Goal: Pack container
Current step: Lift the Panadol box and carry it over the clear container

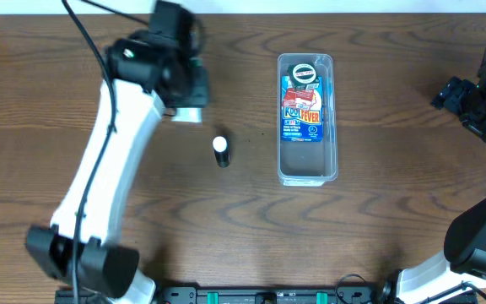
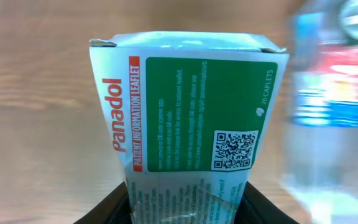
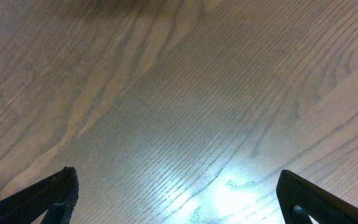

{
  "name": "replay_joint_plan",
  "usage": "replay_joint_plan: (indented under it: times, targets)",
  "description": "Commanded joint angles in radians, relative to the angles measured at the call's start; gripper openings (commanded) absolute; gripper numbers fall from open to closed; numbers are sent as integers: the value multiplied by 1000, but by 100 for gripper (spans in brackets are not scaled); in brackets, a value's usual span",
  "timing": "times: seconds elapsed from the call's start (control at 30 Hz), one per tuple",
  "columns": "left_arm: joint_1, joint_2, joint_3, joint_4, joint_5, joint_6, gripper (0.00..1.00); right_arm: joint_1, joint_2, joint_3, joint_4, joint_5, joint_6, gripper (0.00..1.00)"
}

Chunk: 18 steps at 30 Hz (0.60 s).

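Observation:
The container (image 1: pixel 307 173) is a long clear plastic bin lying at mid-table, with a blue printed carton (image 1: pixel 302 105) inside it. My left gripper (image 1: pixel 189 108) hovers to its left, shut on a white and green Panadol box (image 2: pixel 188 118). In the left wrist view the box fills the middle, pinched at its lower end between the dark fingers (image 2: pixel 114 208) of the left gripper (image 2: pixel 188 208). The container (image 2: pixel 331 93) shows blurred at the right edge there. My right gripper (image 1: pixel 461 97) waits at the far right, and the right gripper (image 3: pixel 179 199) stands open over bare wood.
A small black tube with a white cap (image 1: pixel 221 150) stands on the wooden table (image 1: pixel 378 228) between the left gripper and the container. The arm bases sit along the front edge.

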State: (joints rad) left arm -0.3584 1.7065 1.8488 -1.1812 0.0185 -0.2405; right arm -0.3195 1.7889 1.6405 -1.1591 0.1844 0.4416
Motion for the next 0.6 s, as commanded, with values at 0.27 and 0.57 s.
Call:
replay_joint_plan:
  times: [0.27, 0.57]
  targets:
    - [-393, 38, 8, 134, -13, -349, 45, -1, 3, 1, -1, 14, 18, 99]
    - [-472, 163, 8, 269, -91, -446, 45, -1, 3, 1, -1, 14, 18, 99]
